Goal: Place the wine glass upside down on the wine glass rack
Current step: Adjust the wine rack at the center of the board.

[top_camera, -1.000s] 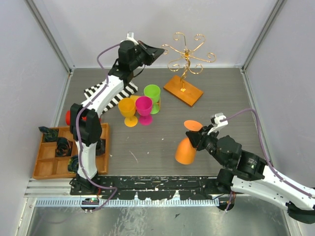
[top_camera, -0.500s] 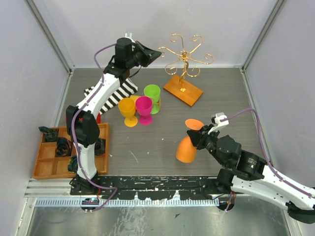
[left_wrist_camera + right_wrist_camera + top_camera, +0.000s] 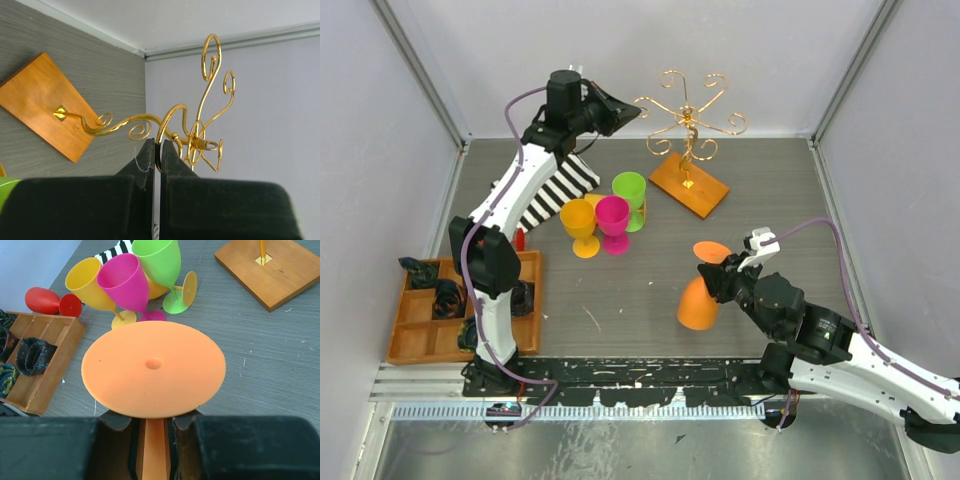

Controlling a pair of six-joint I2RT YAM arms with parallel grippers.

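Observation:
The wine glass rack [image 3: 686, 122], gold wire with curled arms on a wooden base [image 3: 691, 184], stands at the back of the table. My left gripper [image 3: 638, 108] is shut on one of its curled arms; in the left wrist view the wire [image 3: 161, 131] runs between the closed fingertips of the gripper [image 3: 159, 150]. An orange wine glass [image 3: 699, 303] hangs upside down over the table's middle right, foot [image 3: 152, 367] uppermost. My right gripper [image 3: 152, 426] is shut on its stem [image 3: 154, 445], just under the foot.
Yellow [image 3: 580, 225], magenta [image 3: 613, 220] and green [image 3: 630, 193] glasses stand clustered left of the rack base. A striped cloth [image 3: 556, 190] lies behind them. A red glass [image 3: 47, 300] lies by the compartmented wooden tray [image 3: 418, 342] at the near left.
My left gripper has moved left, and the rack's top and base have shifted left with it. The right arm and orange glass have barely moved.

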